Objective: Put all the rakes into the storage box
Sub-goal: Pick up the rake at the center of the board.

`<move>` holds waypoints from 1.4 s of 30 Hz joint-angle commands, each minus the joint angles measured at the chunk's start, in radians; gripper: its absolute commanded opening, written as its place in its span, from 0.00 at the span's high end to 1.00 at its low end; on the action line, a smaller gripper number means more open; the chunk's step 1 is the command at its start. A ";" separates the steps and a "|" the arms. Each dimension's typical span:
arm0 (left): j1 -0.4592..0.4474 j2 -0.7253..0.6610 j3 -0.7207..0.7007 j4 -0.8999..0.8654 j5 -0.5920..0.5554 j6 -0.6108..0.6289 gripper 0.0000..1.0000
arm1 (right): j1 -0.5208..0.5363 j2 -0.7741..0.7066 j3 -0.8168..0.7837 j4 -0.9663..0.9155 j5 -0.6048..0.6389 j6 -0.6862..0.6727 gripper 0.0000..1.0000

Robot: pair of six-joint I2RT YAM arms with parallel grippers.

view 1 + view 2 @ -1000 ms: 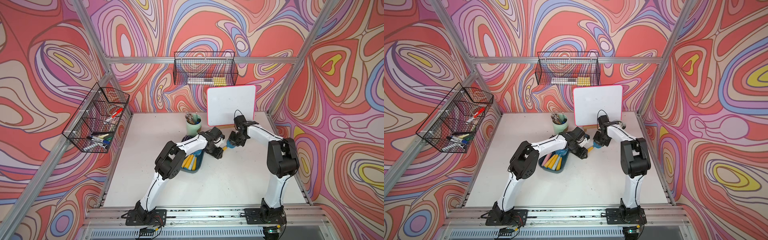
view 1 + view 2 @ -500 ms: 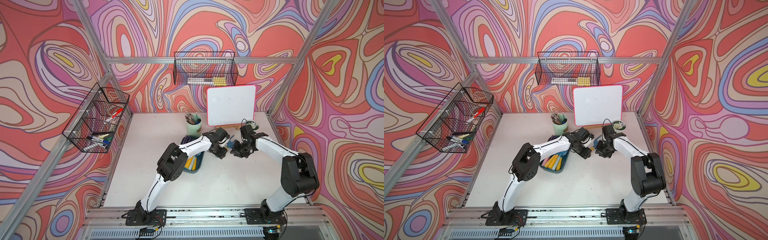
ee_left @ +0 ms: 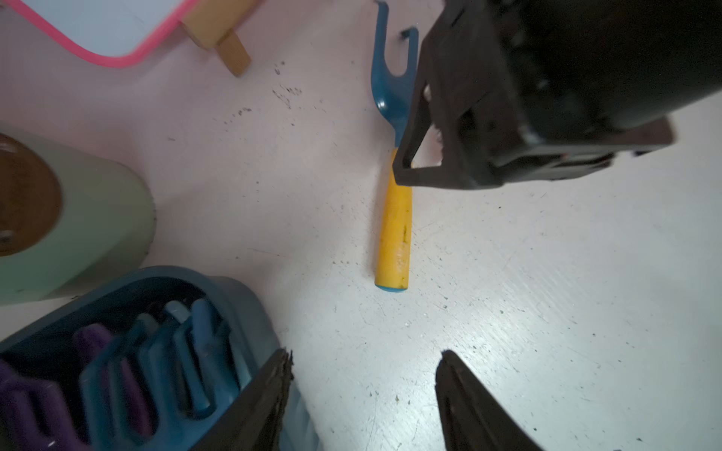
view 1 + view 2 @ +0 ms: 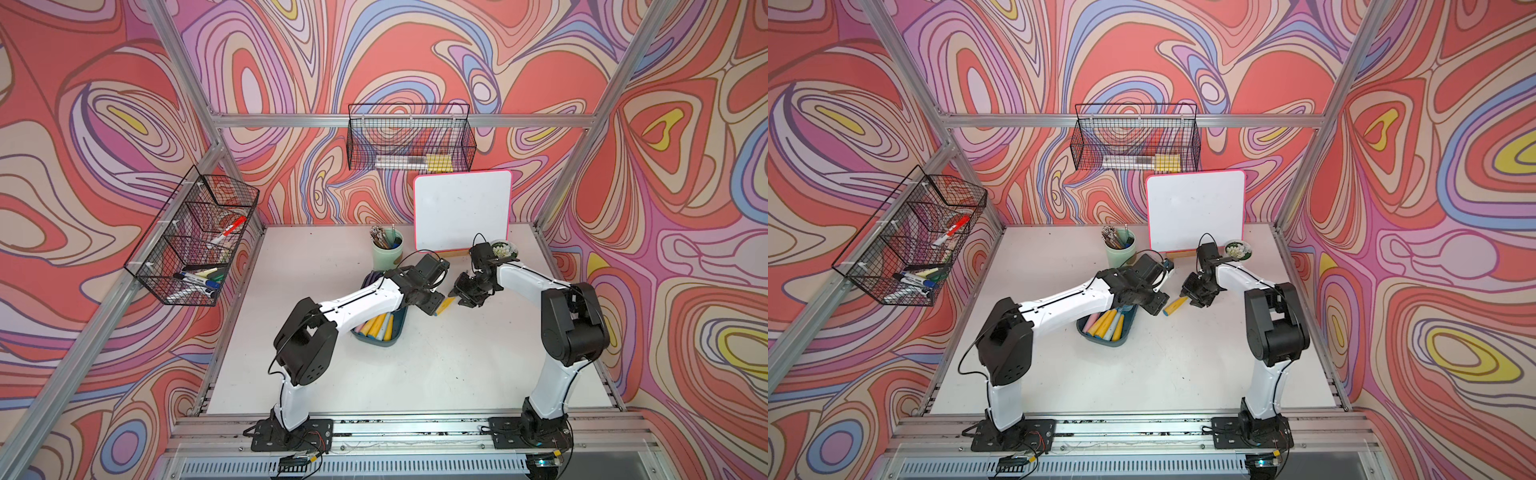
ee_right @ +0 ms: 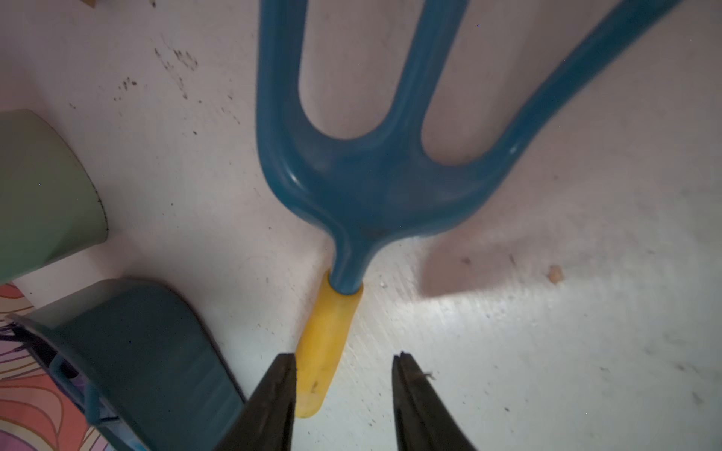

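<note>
**Rake beside the box, before transfer.** The rake (image 3: 392, 226), blue-tined and yellow-handled, is shown lying flat on the worktop (image 3: 547, 312) just beside the storage box (image 3: 250, 308) and outside it. Its handle butt is turned toward the box and its tines away from it. The right pincer (image 5: 344, 356) is held low over the handle with jaws parted, and nothing is gripped. The left pincer (image 3: 365, 353), nearer the box, is likewise spread wide and empty.

The step is judged to be a pick-up by the right arm. The handle is best taken mid-length, across its width, and then laid lengthwise among the toy tools (image 4: 1106, 324) already in the box.

Compared with a second earlier, the right jaws have been opened and more of the yellow handle is exposed. The left pincer is found higher than it was.
</note>
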 commanded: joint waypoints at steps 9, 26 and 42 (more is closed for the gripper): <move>0.018 -0.082 -0.043 -0.003 -0.085 -0.019 0.36 | 0.086 0.179 0.189 -0.179 0.286 -0.035 0.65; -0.022 -0.072 -0.091 0.014 0.051 0.183 0.32 | 0.086 0.091 0.190 -0.160 0.012 -0.055 1.00; -0.036 0.037 -0.004 0.039 0.076 0.161 0.26 | 0.115 0.018 0.249 -0.211 -0.079 -0.041 1.00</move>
